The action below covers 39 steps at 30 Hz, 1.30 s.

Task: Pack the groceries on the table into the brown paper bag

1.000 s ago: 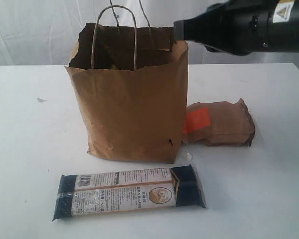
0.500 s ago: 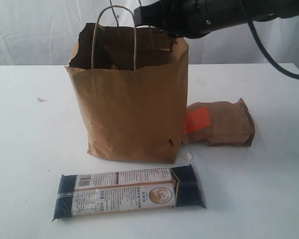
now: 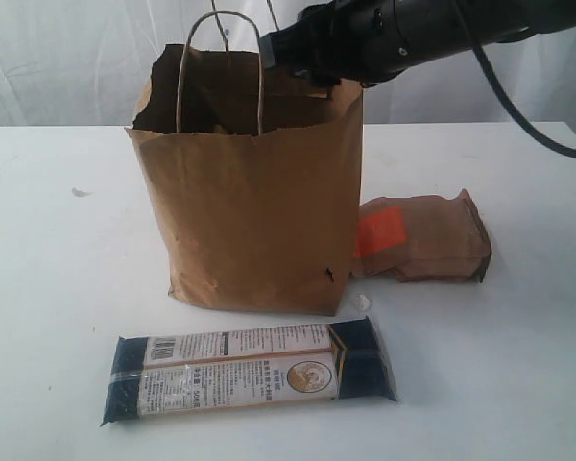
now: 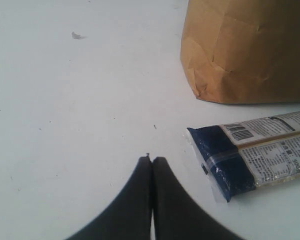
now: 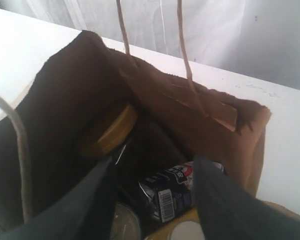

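Nearest me, the long dark-blue noodle pack (image 3: 254, 373) lies flat on the white bench (image 3: 58, 288). Its pale label carries a barcode and what looks like "500"; the rest is too small for me to read. My left tool (image 4: 151, 165) hangs above bare bench just beside the pack's dark end, fingers pressed together, holding nothing. Behind the pack the brown paper bag (image 3: 254, 211) stands upright. The brown pouch (image 3: 422, 238) with its plain orange label lies against the bag's far corner. My right arm (image 3: 384, 34) reaches across the bag's mouth. Its right tool (image 5: 155, 200) stands spread over a gold lid (image 5: 110, 131) and a barcoded pack (image 5: 165, 200) inside.
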Tool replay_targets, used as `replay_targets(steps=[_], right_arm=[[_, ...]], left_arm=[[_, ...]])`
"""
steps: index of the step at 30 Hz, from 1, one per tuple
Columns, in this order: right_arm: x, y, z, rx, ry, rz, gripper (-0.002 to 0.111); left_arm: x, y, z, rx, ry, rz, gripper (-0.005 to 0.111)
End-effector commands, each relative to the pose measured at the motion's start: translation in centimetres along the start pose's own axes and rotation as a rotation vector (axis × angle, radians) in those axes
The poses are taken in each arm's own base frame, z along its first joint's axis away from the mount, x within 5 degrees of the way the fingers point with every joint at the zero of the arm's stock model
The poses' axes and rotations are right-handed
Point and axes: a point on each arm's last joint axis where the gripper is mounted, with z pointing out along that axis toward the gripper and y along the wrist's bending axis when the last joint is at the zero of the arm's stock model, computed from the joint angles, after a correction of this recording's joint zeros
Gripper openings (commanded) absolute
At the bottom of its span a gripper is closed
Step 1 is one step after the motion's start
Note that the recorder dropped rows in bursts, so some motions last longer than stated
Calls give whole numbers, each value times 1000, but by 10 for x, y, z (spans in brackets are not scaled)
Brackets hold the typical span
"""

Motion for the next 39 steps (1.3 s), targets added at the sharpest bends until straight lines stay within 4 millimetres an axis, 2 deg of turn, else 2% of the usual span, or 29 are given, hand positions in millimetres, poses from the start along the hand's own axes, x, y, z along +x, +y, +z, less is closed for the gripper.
replay_targets(steps=[1,9,19,28,39], right_arm=[[-6,1,-17,10,-15,-44,46],[-5,-1,-50,36,57,-67,46],[-7,-7,-76,100,52,-79,46],[-10,-13,-82,166,26,-77,46],[-4,-19,-83,238,92,-62,46]], left_arm=[[1,0,0,0,0,-5,0],[1,0,0,0,0,-5,0],[1,0,0,0,0,-5,0],[1,0,0,0,0,-5,0],[1,0,0,0,0,-5,0]])
